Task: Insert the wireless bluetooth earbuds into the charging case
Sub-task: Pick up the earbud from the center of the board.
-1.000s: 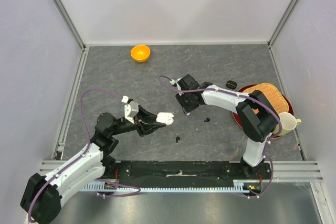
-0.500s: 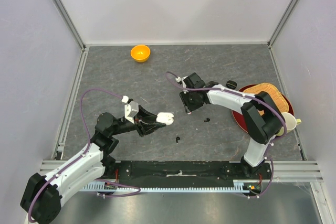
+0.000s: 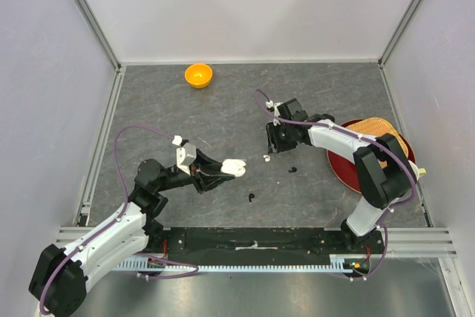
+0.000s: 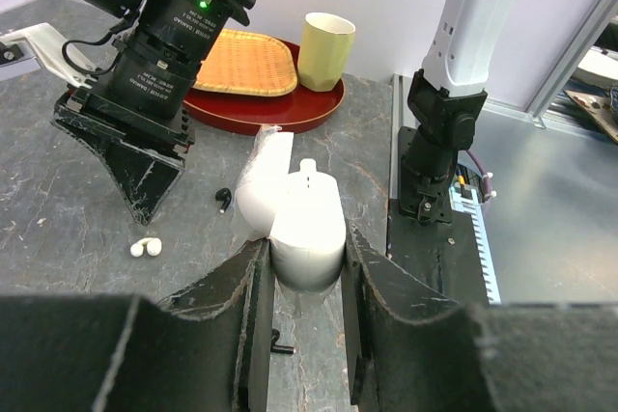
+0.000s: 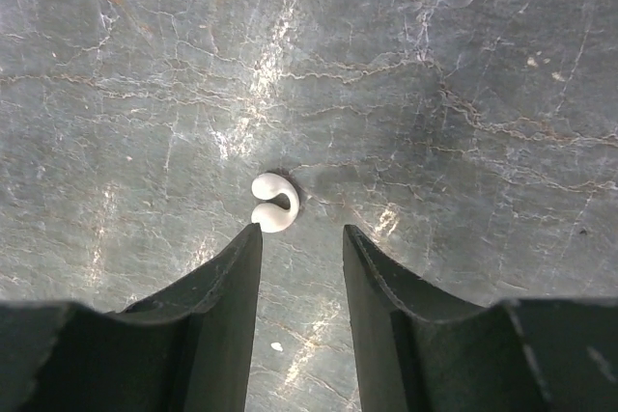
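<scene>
- On the grey table [image 3: 163, 109], the right gripper [image 3: 272, 146] had pulled back toward its own side over the last second. That uncovered the white earbuds [image 3: 266, 158], which lay bare on the stone-patterned surface.
- Its jaws had widened as it went. They stood partly apart with nothing between them, and the white earbuds sat just beyond the tip of one finger [image 5: 232, 306] and outside the gap.
- Meanwhile the left gripper [image 3: 223, 168] had not shifted. It stayed clamped on the white charging case [image 4: 307, 224], which was held well above the table with its lid swung back.
- I judged this to be a release or a slip, not progress. The buds were near the case but apart from it, so the insertion was not yet done and they needed picking up again.
- From the right wrist the white earbuds looked like two small glossy lobes touching in a curled C. Whether they were two separate buds or one joined piece could not be told.
- The case was smooth, rounded and white, and its open mouth faced away from the left wrist camera, so no sockets could be seen.
- One black earbud [image 3: 292, 169] lay just right of the white ones, and the other black earbud [image 3: 251, 198] lay nearer the arm bases, both on the table.
</scene>
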`<action>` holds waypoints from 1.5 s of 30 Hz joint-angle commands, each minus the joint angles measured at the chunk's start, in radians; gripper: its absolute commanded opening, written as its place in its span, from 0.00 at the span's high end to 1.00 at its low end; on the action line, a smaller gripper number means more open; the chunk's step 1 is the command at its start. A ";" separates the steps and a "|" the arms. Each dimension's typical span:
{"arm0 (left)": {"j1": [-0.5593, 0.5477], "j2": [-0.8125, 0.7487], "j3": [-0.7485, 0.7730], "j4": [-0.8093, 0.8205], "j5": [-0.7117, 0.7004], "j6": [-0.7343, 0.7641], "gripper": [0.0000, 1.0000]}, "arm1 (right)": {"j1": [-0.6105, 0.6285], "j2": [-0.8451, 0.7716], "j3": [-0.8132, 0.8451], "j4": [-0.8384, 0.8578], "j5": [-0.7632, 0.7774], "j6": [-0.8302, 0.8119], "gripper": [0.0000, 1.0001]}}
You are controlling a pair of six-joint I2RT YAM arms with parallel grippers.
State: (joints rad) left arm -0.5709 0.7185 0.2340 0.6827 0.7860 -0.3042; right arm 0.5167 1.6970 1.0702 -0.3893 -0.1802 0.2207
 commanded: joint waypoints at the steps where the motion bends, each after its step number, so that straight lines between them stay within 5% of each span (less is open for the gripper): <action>1: -0.003 -0.001 0.010 0.038 -0.014 0.017 0.98 | 0.000 0.007 -0.012 0.030 -0.025 0.016 0.54; 45: -0.003 0.006 0.013 0.034 -0.011 0.011 0.98 | 0.000 0.081 -0.038 0.073 -0.100 0.028 0.62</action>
State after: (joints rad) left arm -0.5709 0.7204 0.2340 0.6827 0.7860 -0.3042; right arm 0.5152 1.7618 1.0473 -0.3435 -0.2531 0.2409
